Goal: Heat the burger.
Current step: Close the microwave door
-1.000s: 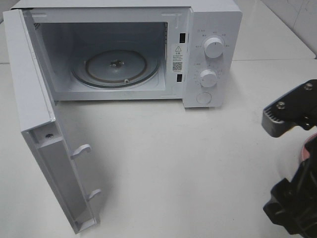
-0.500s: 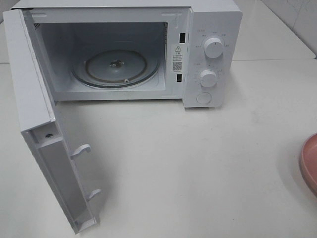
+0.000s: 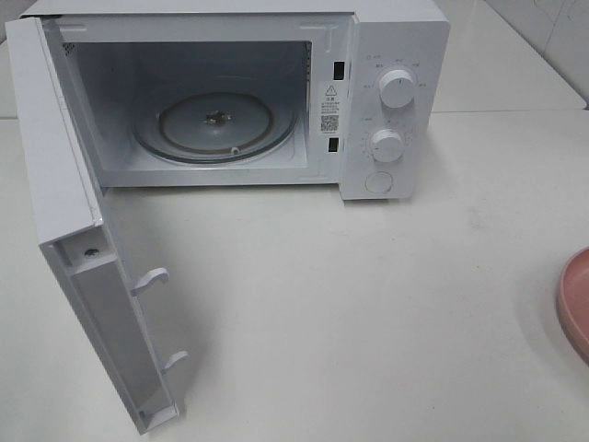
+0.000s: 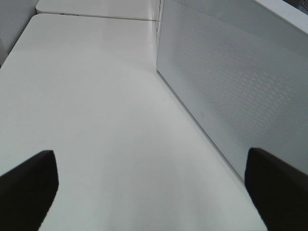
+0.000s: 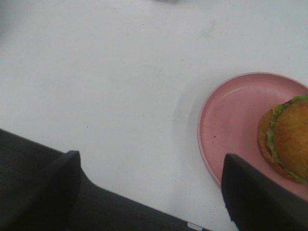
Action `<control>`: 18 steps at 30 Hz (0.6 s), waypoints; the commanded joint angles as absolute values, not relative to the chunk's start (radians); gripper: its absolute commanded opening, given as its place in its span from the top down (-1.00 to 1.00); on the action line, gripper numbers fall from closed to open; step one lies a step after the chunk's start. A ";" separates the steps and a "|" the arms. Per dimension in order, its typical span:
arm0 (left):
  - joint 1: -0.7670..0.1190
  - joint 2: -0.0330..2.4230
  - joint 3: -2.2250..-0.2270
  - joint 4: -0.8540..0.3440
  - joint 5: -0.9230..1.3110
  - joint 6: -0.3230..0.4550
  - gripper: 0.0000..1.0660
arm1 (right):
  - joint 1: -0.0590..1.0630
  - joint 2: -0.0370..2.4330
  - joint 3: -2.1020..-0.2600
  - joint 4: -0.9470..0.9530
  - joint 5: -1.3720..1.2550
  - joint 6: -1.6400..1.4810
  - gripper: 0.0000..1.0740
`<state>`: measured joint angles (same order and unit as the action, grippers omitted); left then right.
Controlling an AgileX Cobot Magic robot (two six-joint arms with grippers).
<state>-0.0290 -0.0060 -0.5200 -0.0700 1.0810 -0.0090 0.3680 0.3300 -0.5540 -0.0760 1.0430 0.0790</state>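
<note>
Burger (image 5: pixel 288 139): one, counted in the right wrist view. We see a golden-brown bun with a green lettuce edge. It sits on the pink plate, toward one side of it, partly cut off by the frame edge.

Pink plate (image 5: pixel 231 120): one, round, lying on the white table (image 3: pixel 368 313). In the high view only a sliver of its rim (image 3: pixel 575 304) shows at the right edge, well apart from the microwave.

Microwave (image 3: pixel 396 55): one, white, at the back of the table. Its door (image 3: pixel 83 276) stands swung wide open to the left, with two latch hooks showing on its inner edge. We count one glass turntable (image 3: pixel 216 124) in the cavity, with nothing on it. Control panel: two round dials, upper (image 3: pixel 397 88) and lower (image 3: pixel 387 145), and one round button (image 3: pixel 378 181) below them.

Right gripper (image 5: pixel 149 192): two dark fingers, set wide apart, nothing between them. It hovers over bare table just beside the plate, with one finger near the plate's rim.

Left gripper (image 4: pixel 154 183): two dark fingers, spread wide, holding nothing. It sits over the table beside the perforated outer face of the microwave door (image 4: pixel 231 86).

Neither gripper shows in the high view.
</note>
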 commanded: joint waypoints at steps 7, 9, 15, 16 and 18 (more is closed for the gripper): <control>-0.035 -0.023 -0.519 -0.069 1.070 -0.009 -0.83 | 0.164 0.154 -0.516 -0.007 1.017 -0.024 -0.42; -0.035 -0.023 -0.519 -0.069 1.070 -0.009 -0.83 | 0.128 0.126 -0.510 0.000 1.009 -0.031 -0.42; -0.035 -0.023 -0.519 -0.069 1.070 -0.009 -0.83 | 0.046 0.046 -0.505 0.011 0.994 -0.031 -0.42; -0.035 -0.023 -0.519 -0.069 1.070 -0.009 -0.83 | 0.022 0.014 -0.503 0.009 0.993 -0.030 -0.42; -0.035 -0.023 -0.519 -0.069 1.070 -0.009 -0.83 | 0.008 -0.001 -0.503 0.009 0.993 -0.030 -0.42</control>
